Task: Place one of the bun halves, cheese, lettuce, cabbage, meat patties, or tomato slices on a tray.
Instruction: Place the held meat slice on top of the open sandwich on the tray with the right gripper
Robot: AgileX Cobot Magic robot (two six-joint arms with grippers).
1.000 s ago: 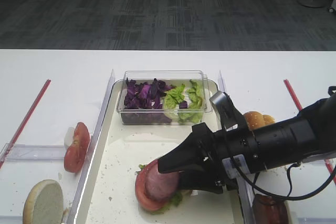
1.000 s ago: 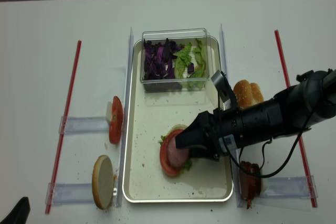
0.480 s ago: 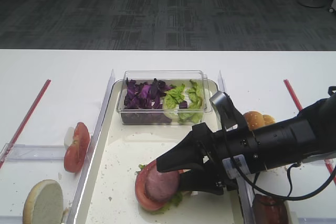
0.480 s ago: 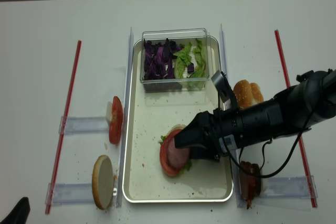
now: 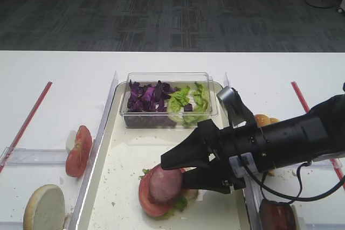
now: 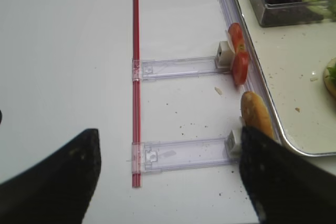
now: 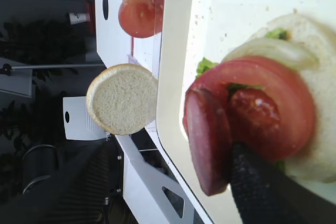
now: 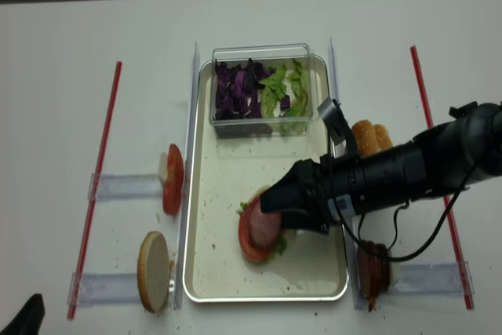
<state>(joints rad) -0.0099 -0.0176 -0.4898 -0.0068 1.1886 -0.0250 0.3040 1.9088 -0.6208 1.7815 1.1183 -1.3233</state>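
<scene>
One patty [image 5: 165,183] is seen lying on a tomato slice [image 5: 146,200] near the front of the tray [image 5: 116,160], with lettuce edges and a pale bun half [image 7: 320,124] beneath the stack. The right gripper [image 5: 178,172] is stretched across the tray from the right, its black jaws spread wide, one over the patty's top edge and one at its right side. In the right wrist view, one fingertip [image 7: 247,174] is seen touching the patty's edge; the other jaw is shown away from it, and no grip on the patty is seen. A second, smaller reddish round [image 7: 254,109] is seen beside the patty on the tomato.

At the back of the tray a clear box [image 5: 169,99] is set, filled with purple cabbage [image 5: 147,96] on the left and green lettuce [image 5: 188,99] on the right. Left of the tray, tomato slices [image 5: 78,151] are propped upright in a clear holder, and a bun half [image 5: 44,207] is stood on edge in the next holder nearer the front, its pale cut face shown. Right of the tray, a sesame bun top [image 8: 369,136] is partly hidden behind the arm, and dark patties [image 5: 277,215] are stacked near the front edge.

The left gripper [image 6: 168,177] is held over the bare table left of the holders, well apart from the tray; its two dark fingers are seen spread, with nothing between them.
</scene>
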